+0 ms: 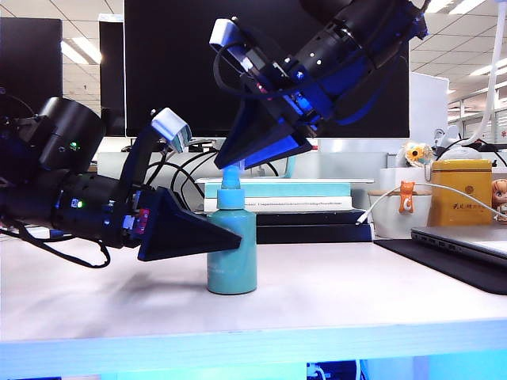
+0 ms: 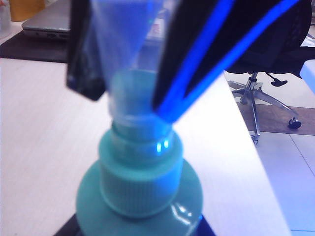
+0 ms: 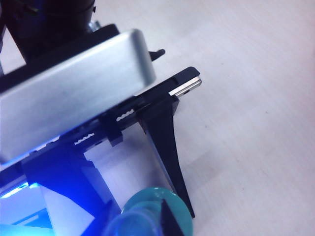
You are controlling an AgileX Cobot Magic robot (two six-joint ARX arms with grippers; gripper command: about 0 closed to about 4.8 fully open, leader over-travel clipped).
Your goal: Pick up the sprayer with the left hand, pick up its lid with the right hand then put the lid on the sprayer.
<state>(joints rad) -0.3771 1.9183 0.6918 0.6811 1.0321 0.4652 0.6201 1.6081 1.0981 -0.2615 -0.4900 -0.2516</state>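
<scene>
On the table (image 1: 333, 293), left hand (image 1: 234, 237) grips the sprayer (image 1: 231, 253); right hand (image 1: 230, 162) pinches the barely visible lid (image 2: 135, 98) over its nozzle.

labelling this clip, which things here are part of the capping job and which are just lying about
Part of the job:
- sprayer, standing on the table, left gripper shut on it
- lid, clear, on the nozzle, right gripper shut on it

Lying about:
- stacked books
- laptop
- yellow box
- small toy figures

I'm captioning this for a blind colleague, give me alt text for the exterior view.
The left gripper holds a teal sprayer upright on a white table, while the right gripper lowers the clear lid over its nozzle. Monitors, books and a laptop sit behind.
</scene>
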